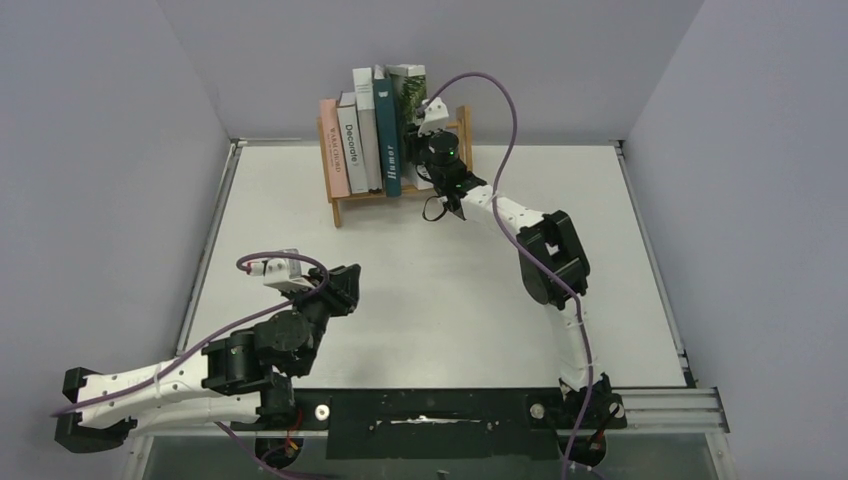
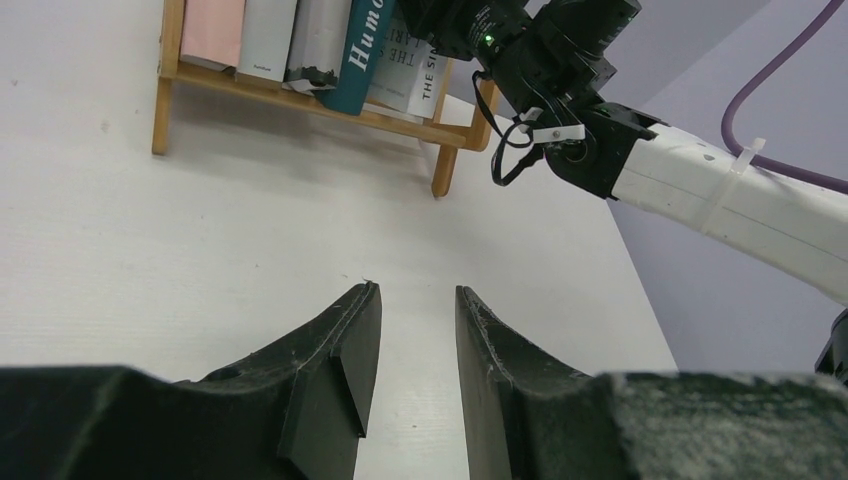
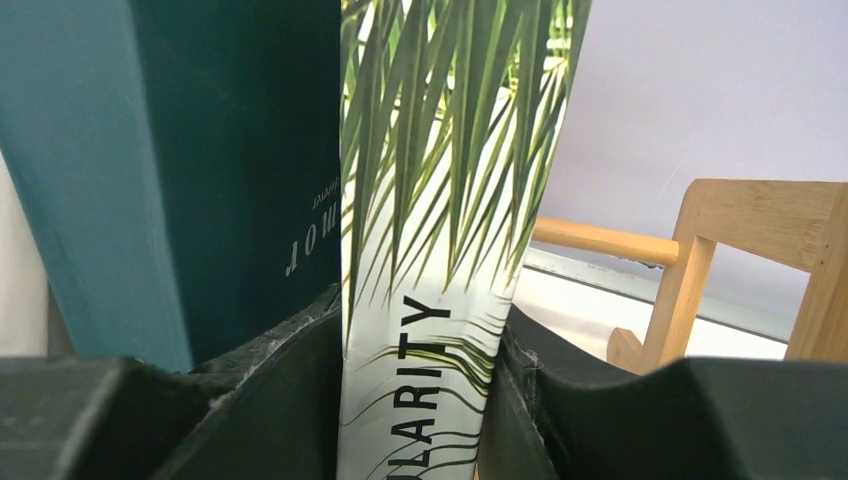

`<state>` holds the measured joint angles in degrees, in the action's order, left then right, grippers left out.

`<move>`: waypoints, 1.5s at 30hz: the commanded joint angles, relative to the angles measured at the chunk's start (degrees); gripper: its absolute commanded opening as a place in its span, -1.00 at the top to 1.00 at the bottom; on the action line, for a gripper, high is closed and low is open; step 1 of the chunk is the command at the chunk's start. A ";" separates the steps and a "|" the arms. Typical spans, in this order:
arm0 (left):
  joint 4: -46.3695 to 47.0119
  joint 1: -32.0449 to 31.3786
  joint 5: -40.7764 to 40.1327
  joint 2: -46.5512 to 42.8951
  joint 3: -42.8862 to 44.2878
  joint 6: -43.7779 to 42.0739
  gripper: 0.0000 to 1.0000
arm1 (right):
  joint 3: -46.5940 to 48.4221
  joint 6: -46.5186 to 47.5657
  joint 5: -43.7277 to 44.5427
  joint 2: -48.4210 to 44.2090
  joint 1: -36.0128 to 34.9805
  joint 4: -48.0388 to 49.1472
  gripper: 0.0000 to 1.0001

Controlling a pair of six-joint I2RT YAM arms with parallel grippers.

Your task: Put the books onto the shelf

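Observation:
The light-wood shelf (image 1: 341, 208) stands at the back of the table. On it stand the books: the pink one (image 1: 333, 150), "Decorate" (image 1: 351, 145), a grey one (image 1: 367, 125), teal "Humor" (image 1: 389, 150) and, rightmost, the white palm-leaf book (image 1: 408, 88). My right gripper (image 3: 420, 305) is shut on the palm-leaf book's spine (image 3: 440, 200), right beside the teal book (image 3: 200, 150); the shelf's right end post (image 3: 760, 230) is just beyond. My left gripper (image 2: 418, 290) hangs open over bare table, well in front of the shelf (image 2: 260, 88), with nothing between its fingers.
Purple walls close in the table at the back and on both sides. The right arm (image 1: 545, 250) reaches across the right half of the table (image 1: 450, 300), trailing a purple cable (image 1: 505, 110). A metal rail (image 1: 660, 405) runs along the near edge.

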<state>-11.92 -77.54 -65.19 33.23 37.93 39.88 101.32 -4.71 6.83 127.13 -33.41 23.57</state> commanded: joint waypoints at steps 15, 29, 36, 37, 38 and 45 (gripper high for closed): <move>-0.80 0.46 1.16 -1.15 -0.05 1.97 0.34 | -5.12 -2.78 -1.74 -9.39 -3.91 10.07 -0.45; -0.13 0.92 1.99 -0.95 -0.05 1.62 0.34 | -17.74 -2.64 4.16 -20.17 -4.41 14.25 -0.47; 0.62 1.16 1.92 -0.22 -0.05 1.37 0.34 | -21.64 -5.53 1.66 -23.32 -2.13 12.95 -0.67; 0.52 1.16 1.61 -0.19 -0.05 1.28 0.34 | -21.80 -8.14 -2.22 -23.32 -0.60 12.95 -0.74; 0.36 1.20 1.11 -0.31 -0.05 1.17 0.34 | -21.93 -10.67 -6.43 -23.01 0.83 13.11 -0.79; 0.50 1.33 -3.39 -2.03 3.14 -3.79 0.34 | -23.34 -22.66 -21.95 -21.39 6.74 17.46 -0.87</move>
<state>-13.50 -76.64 -64.88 32.21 37.32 39.75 78.78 -21.17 -7.20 106.50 -27.83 35.51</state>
